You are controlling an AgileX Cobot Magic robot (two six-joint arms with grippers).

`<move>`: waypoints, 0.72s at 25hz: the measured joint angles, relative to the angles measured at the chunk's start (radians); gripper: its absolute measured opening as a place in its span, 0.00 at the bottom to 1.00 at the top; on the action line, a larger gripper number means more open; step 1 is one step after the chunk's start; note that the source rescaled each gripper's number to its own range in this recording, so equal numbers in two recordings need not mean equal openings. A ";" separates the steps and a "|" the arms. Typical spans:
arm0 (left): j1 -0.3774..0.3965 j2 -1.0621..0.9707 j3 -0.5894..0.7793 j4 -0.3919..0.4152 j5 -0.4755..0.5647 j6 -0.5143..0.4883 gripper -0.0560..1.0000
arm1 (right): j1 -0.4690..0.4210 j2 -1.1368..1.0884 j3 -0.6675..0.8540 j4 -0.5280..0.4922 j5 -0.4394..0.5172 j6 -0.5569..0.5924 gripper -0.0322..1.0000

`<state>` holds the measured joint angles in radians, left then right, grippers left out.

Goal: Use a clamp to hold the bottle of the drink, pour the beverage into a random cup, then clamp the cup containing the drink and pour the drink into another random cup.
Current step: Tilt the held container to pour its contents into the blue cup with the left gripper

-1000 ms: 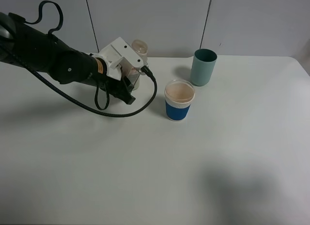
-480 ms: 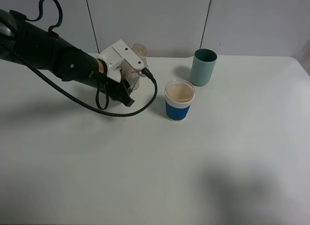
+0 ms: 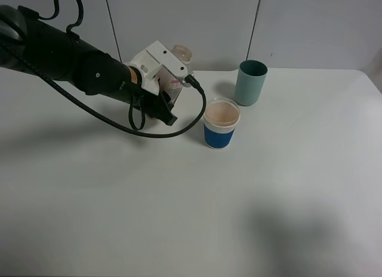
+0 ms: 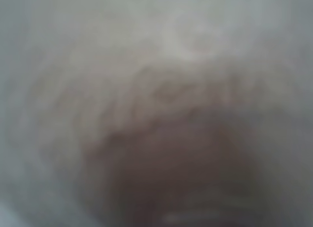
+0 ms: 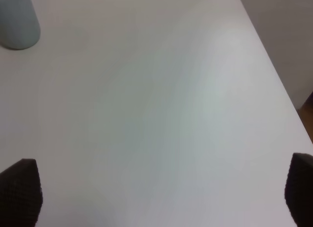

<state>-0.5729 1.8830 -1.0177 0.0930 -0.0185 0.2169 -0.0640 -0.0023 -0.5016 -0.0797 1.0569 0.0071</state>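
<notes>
The left gripper (image 3: 169, 102) is pinching the bottle (image 3: 175, 86), dark fingers pressed up against its sides. The bottle is a small clear squarish plastic thing with a white label and reddish print. Its wide round neck pokes up past the white boxy housing (image 3: 156, 61). It's toward the back of the table, left of the other cups and not touching them. A glossy black cable (image 3: 179, 129) loops off the housing and droops down in front. The left wrist view is just a pale and brownish blur, so I can't make out anything there.

The blue-sleeved cup (image 3: 221, 125) is short, with a clear rim, a white band, and tan inside. It stands upright near the middle. Just behind it to the right is a teal cup (image 3: 250, 83), plain smooth plastic, slightly tapered and darker inside.

The right gripper (image 5: 161, 190) is spread wide. Its fingertips (image 5: 22, 188) are black with a fine knurled texture and sit at opposite edges of that view, with nothing between them. A pale cup (image 5: 17, 21) sits in the corner of that view, and it's the teal one.

The table (image 3: 179, 217) is flat matte white, with a soft shadow at the front right. The wall (image 3: 197, 20) behind is light grey panels split by thin dark seams.
</notes>
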 joint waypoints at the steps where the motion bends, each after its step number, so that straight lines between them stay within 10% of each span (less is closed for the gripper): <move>1: -0.002 0.000 0.000 -0.001 -0.002 0.000 0.06 | 0.000 0.000 0.000 0.000 0.000 0.000 1.00; 18: -0.038 0.079 -0.093 0.000 -0.037 0.005 0.06 | 0.000 0.000 0.000 0.000 0.000 0.000 1.00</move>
<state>-0.6114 1.9624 -1.1109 0.0930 -0.0551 0.2224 -0.0640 -0.0023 -0.5016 -0.0797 1.0569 0.0071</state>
